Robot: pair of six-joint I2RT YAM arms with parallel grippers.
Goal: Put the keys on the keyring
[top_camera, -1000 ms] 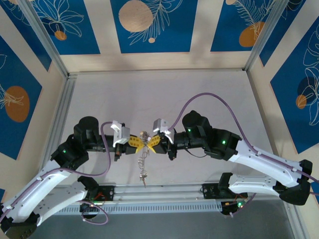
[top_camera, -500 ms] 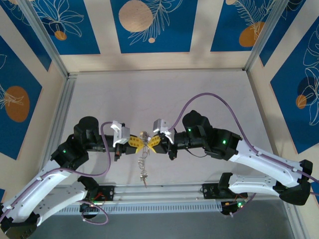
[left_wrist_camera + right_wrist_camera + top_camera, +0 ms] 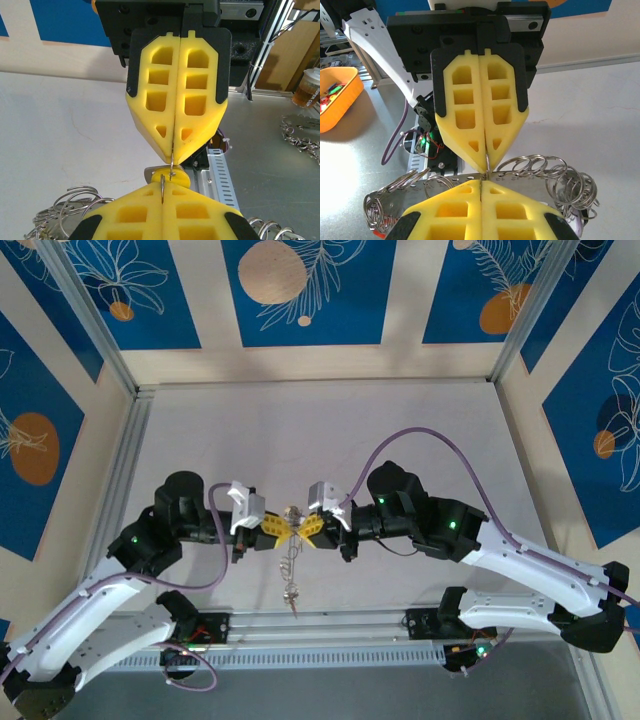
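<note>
Your left end effector (image 3: 277, 531) and right end effector (image 3: 306, 529) meet tip to tip above the middle of the counter (image 3: 300, 430). Both are pinched fully closed, with the yellow fingers (image 3: 147, 119) pressed flat together. Each nips the thin grey wire of the keyring (image 3: 171, 161) at its very tip. From that meeting point the keys (image 3: 290, 580) dangle in a thin string toward the near rail. From the right wrist you see a cluster of steel split rings (image 3: 560, 182) just under the tips.
</note>
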